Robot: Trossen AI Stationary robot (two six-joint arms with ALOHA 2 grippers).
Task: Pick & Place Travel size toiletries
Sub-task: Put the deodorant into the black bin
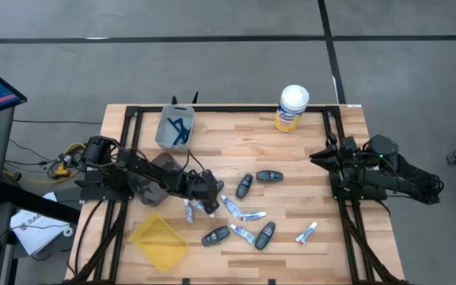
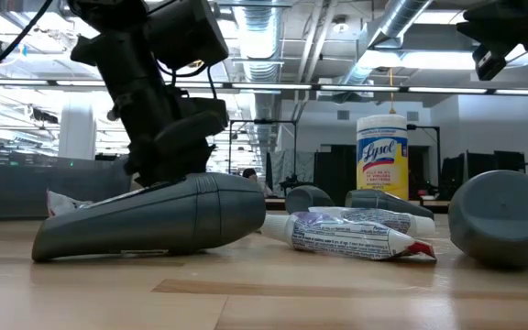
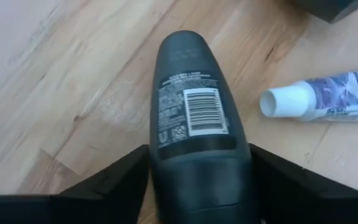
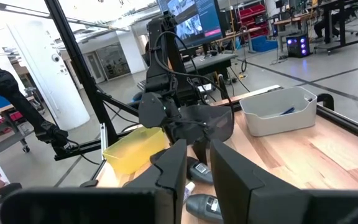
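Item one: your left claw [image 1: 210, 198], low in the middle-left of the overhead frame, sits down on the worktop [image 1: 307, 170]. Its fingers [image 3: 114, 183] straddle a dark grey oval deodorant piece [image 3: 194, 118] lying flat, barcode up. The jaws stand close on either side, but you cannot yet call it a firm grip; it reads as a pick being set up, with the claw lined up along the piece's length so the narrow sides meet the pads.

Item two: your right claw [image 4: 194, 165] waits at the right edge of the overhead frame, well apart from the goods, fingers nearly together and holding nothing.

Item three: the remaining travel size toiletries, scattered across the lower middle of the overhead frame. These include small white tubes [image 1: 252, 215] and further dark grey ovals [image 1: 269, 176], none yet sorted. One white tube [image 3: 328, 99] lies just beside the piece in hand.

Item four: grey bin [image 1: 174, 127], upper left of the worktop, holding blue razors [image 1: 180, 129].

Item five: yellow tray [image 1: 158, 241], lower left, looks empty; probably the drop point nearest the working arm.

Item six: yellow wipes canister [image 1: 292, 108], upper middle, not part of the lot.
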